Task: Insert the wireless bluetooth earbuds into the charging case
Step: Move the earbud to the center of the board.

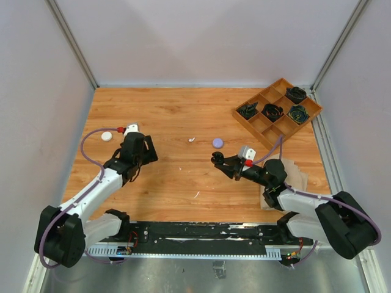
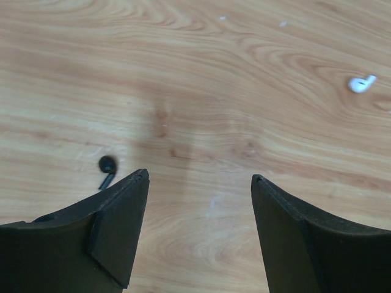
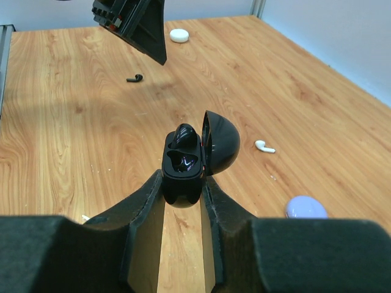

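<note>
My right gripper [image 3: 182,180] is shut on a black charging case [image 3: 183,168] and holds it above the table with its lid [image 3: 221,143] open. One black earbud [image 3: 183,134] sits in the far slot; the near slot is empty. The gripper and case also show in the top view [image 1: 220,160]. My left gripper [image 2: 200,177] is open and empty over bare wood, also in the top view [image 1: 135,160]. A loose black earbud [image 2: 107,166] lies just left of its left finger and shows in the right wrist view [image 3: 135,78]. A white earbud [image 2: 361,83] lies farther right [image 1: 192,139] [image 3: 264,146].
A lavender disc [image 1: 218,142] [image 3: 305,207] lies near the right gripper. A white disc [image 1: 107,136] [image 3: 179,35] lies beyond the left gripper. A wooden compartment tray [image 1: 250,129] with coiled dark items stands at the back right. A thin white sliver [image 1: 197,194] lies at the front centre.
</note>
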